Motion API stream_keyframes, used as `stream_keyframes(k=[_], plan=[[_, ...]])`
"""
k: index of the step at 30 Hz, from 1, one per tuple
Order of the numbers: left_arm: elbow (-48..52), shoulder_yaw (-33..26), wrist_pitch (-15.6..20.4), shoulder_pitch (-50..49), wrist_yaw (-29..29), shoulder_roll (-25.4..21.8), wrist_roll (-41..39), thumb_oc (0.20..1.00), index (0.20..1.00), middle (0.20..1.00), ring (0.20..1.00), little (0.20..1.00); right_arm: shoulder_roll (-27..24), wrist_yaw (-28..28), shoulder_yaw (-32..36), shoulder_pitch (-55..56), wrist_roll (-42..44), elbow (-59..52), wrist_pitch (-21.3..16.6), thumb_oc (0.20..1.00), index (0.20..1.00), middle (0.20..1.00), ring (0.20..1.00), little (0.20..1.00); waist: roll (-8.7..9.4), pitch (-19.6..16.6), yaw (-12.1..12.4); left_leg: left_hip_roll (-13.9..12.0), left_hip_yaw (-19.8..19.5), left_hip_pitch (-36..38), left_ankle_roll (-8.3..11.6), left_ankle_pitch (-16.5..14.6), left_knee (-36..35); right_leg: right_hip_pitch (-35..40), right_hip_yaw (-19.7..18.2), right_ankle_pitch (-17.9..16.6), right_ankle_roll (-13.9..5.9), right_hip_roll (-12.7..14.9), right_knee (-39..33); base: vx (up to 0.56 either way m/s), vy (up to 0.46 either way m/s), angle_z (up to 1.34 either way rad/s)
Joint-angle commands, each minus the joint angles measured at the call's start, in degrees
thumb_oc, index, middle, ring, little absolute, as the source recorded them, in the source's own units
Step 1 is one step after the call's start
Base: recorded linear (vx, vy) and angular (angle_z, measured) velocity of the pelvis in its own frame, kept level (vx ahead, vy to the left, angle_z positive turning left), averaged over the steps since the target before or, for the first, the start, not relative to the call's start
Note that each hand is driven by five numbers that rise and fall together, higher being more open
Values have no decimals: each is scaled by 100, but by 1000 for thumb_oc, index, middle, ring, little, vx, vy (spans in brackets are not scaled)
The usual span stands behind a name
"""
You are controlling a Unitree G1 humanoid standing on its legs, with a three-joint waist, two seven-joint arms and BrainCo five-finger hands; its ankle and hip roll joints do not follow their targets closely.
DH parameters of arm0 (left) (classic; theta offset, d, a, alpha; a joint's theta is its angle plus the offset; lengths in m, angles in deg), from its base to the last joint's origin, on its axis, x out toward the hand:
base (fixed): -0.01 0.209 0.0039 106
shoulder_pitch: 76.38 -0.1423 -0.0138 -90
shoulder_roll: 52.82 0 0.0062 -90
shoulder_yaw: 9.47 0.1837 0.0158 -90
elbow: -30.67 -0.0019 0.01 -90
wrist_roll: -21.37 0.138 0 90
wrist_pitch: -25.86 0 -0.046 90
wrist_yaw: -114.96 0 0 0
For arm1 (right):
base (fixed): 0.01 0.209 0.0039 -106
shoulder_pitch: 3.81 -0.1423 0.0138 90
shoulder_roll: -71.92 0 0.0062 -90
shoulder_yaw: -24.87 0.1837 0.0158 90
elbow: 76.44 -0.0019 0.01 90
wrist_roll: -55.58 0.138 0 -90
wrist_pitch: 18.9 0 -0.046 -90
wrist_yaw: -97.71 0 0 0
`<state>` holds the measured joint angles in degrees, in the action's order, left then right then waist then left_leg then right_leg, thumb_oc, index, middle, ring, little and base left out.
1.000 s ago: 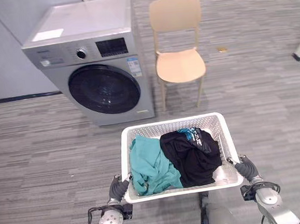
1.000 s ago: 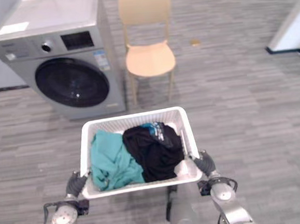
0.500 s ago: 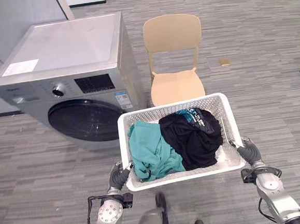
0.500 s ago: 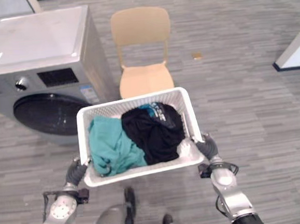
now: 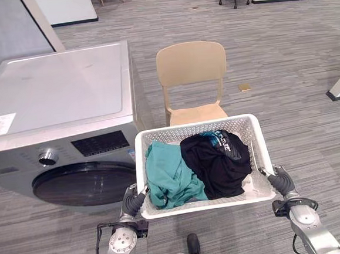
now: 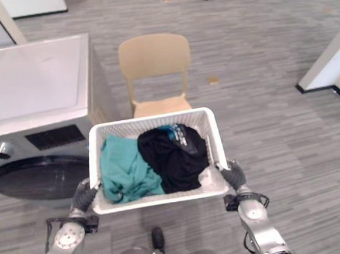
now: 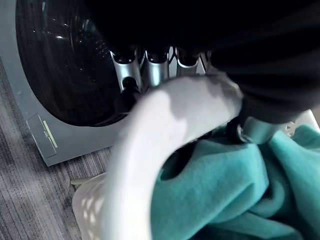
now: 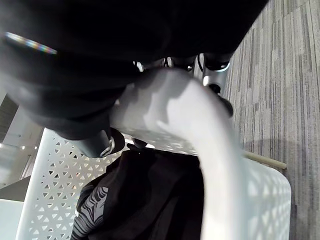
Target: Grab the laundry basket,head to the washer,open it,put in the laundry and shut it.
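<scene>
Now gripping white laundry basket [image 5: 203, 205] rims, left hand [image 5: 132, 202] and right hand [image 5: 280, 182] curled tight, beside grey washer [image 5: 58, 124].

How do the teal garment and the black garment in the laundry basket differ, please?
The teal garment is plain and lies on the basket's left side; the black garment carries a printed patch and lies on the right, piled higher. Both are crumpled inside the white laundry basket.
</scene>
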<state>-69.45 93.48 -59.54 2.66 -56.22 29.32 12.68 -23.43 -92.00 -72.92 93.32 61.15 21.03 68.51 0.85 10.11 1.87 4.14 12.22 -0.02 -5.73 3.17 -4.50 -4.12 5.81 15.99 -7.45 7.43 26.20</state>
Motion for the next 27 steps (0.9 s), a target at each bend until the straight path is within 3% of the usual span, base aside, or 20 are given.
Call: stream_keyframes(k=[1,2,6,9,10,13,16,20,21,23,25,27], plan=[[472,-83,609,160,-133,99,-327,200,200,200,200,200,97,199,125,-525,495,-358,-640,200,200,200,200,200,-136,-113,-25,-437,-452,355,513,-765,526,-176,324,-1356,-31,-202,-1759,179,-80,9],[470,-83,610,162,-133,101,-328,200,200,200,200,200,95,199,125,-527,495,-357,-641,200,200,200,200,200,-146,-106,-37,-444,-466,360,515,-777,535,-153,340,-1359,-32,-209,-1776,380,-209,22],[290,-164,656,297,-32,91,-289,200,200,200,200,200,96,184,175,-577,505,-353,-652,200,200,200,200,200,-155,1,-188,-663,-838,806,712,-1153,670,-668,79,-1824,-228,253,-2415,370,-269,35],[247,-149,656,291,0,109,-320,200,200,200,200,200,82,243,211,-494,540,-341,-608,200,200,200,200,200,-42,-115,-263,-809,-1078,1079,871,-1310,636,-526,-321,-1971,-288,269,-2460,364,-337,66],[190,-147,662,283,-2,140,-343,200,200,200,200,200,65,256,204,-492,549,-294,-611,200,200,200,200,200,-42,-191,-266,-935,-1078,1112,960,-1227,657,-488,-264,-2028,-285,257,-2441,321,-366,95],[103,-108,638,347,84,248,-550,200,200,200,200,200,-60,216,208,-439,581,-258,-628,200,200,200,200,200,-77,-188,-285,-1323,-1172,780,1212,-581,1077,-373,-141,-1933,-133,71,-2331,210,-367,67],[-80,-113,642,421,87,384,-686,200,200,200,200,200,-145,169,231,-389,603,-181,-638,200,200,200,200,200,-33,-168,-316,-1507,-930,463,1193,-225,1431,-55,176,-1755,49,-17,-2518,177,-276,67],[-218,-140,603,471,111,432,-678,200,200,200,200,200,-181,155,230,-347,601,-58,-580,200,200,200,200,200,11,-156,-273,-1364,-839,174,1123,-315,1327,216,325,-1617,121,-49,-2719,132,-120,31],[-317,-155,580,505,149,434,-617,200,200,200,200,200,-199,142,231,-322,581,6,-553,200,200,200,200,200,38,-157,-226,-1217,-796,-51,1091,-423,1070,348,384,-1529,139,-86,-2807,156,-82,23],[-358,-166,566,531,170,421,-557,200,200,200,200,200,-203,125,231,-318,574,55,-552,200,200,200,200,200,29,-131,-209,-1166,-785,-137,1098,-357,891,436,437,-1481,143,-107,-2840,145,-49,29],[-561,-191,542,616,248,359,-412,200,200,200,200,200,-155,80,153,-323,561,280,-531,200,200,200,200,200,22,-58,-116,-1116,-716,-425,1159,-32,611,620,511,-1400,163,-192,-2866,161,1,17],[-609,-198,542,626,270,348,-386,200,200,200,200,200,-129,59,116,-341,540,352,-520,200,200,200,200,200,28,-25,-91,-1092,-740,-494,1165,11,617,668,496,-1367,175,-212,-2844,100,29,4]])
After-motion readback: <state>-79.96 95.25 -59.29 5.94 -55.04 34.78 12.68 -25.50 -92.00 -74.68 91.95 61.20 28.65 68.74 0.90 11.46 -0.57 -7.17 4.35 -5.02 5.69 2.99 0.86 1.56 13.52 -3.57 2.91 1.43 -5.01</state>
